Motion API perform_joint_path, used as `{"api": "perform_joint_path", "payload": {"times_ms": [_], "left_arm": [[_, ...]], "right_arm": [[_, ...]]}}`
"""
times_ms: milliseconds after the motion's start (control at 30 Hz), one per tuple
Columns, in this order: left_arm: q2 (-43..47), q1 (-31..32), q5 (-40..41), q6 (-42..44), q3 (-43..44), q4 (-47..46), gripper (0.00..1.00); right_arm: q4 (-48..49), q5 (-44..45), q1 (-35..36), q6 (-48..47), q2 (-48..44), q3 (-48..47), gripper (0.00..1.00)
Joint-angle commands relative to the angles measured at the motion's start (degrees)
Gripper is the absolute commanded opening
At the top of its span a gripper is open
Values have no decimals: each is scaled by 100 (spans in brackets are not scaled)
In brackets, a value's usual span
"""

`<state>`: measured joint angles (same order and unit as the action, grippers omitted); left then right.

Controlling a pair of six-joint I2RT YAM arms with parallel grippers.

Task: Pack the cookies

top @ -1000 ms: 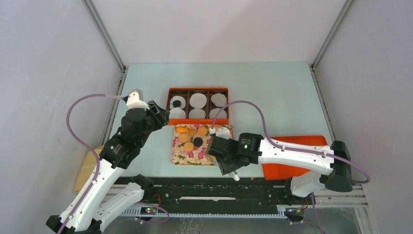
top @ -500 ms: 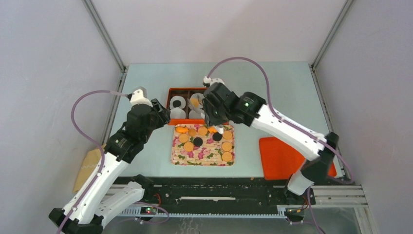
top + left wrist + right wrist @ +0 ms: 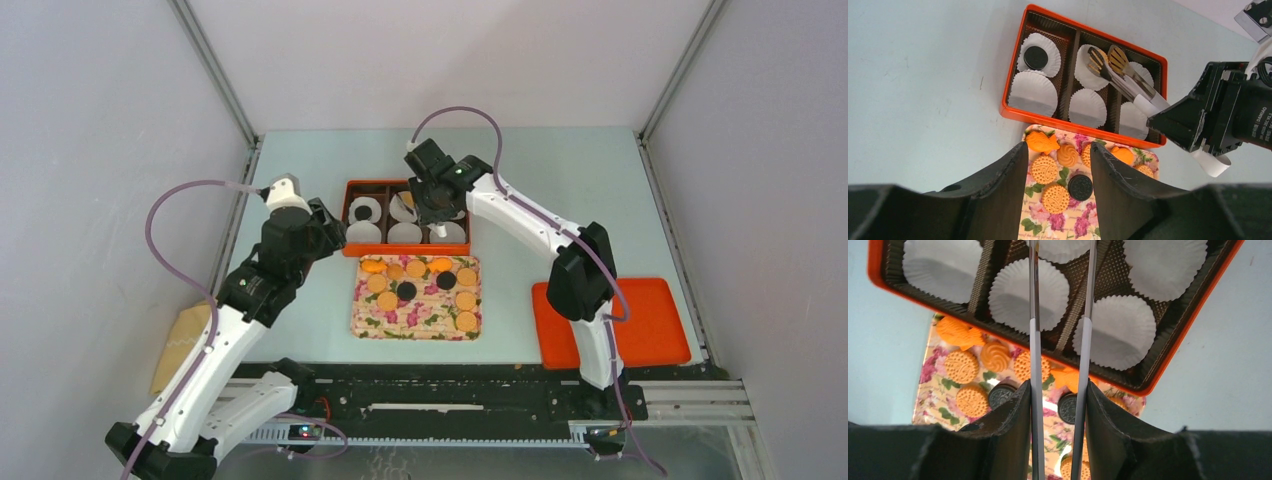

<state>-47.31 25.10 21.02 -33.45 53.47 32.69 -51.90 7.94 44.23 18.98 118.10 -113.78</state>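
Note:
Several golden-orange and black cookies (image 3: 416, 268) (image 3: 1044, 169) (image 3: 961, 366) lie on a floral tray (image 3: 400, 320). Behind it stands an orange box (image 3: 346, 218) (image 3: 1007, 85) of white paper cups; one black cookie (image 3: 1036, 57) sits in the back left cup. My right gripper (image 3: 437, 205) (image 3: 1058, 387) is shut on metal tongs (image 3: 1128, 82) (image 3: 1034, 355), which reach over the box's middle back cup. The tips look golden; I cannot tell if a cookie is between them. My left gripper (image 3: 328, 232) (image 3: 1058, 150) hovers open over the tray's back left corner, holding nothing.
An orange lid (image 3: 640, 330) lies at the right near the front edge. A brown flat piece (image 3: 180, 345) sits off the table's left side. The black rail (image 3: 450, 385) runs along the front.
The right arm swung with the tongs from the tray's right side back over the box. More cookies now show on the tray's right side. The left arm barely moved.

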Motion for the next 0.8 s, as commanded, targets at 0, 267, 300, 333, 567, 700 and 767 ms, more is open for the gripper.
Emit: {"api": "perform_joint_path", "payload": {"times_ms": [0, 267, 300, 333, 567, 700, 767], "left_arm": [[-55, -99, 64, 135, 256, -170, 54], [-147, -164, -59, 123, 206, -224, 54], [-156, -176, -105, 126, 200, -239, 54], [-160, -179, -137, 123, 188, -245, 54], [-101, -182, -272, 115, 164, -254, 54], [-10, -186, -284, 119, 176, -263, 54], [10, -190, -263, 122, 201, -263, 54]], "right_arm": [[259, -210, -155, -296, 55, -506, 17], [184, -279, -187, -277, 50, -409, 45], [193, -288, -180, -287, 24, -382, 51], [193, -305, -179, -304, 15, -374, 53], [150, -222, -146, -242, -126, -305, 54], [266, 252, 120, -255, -748, 44, 52], [272, 470, 312, -278, -1158, 255, 52]]}}
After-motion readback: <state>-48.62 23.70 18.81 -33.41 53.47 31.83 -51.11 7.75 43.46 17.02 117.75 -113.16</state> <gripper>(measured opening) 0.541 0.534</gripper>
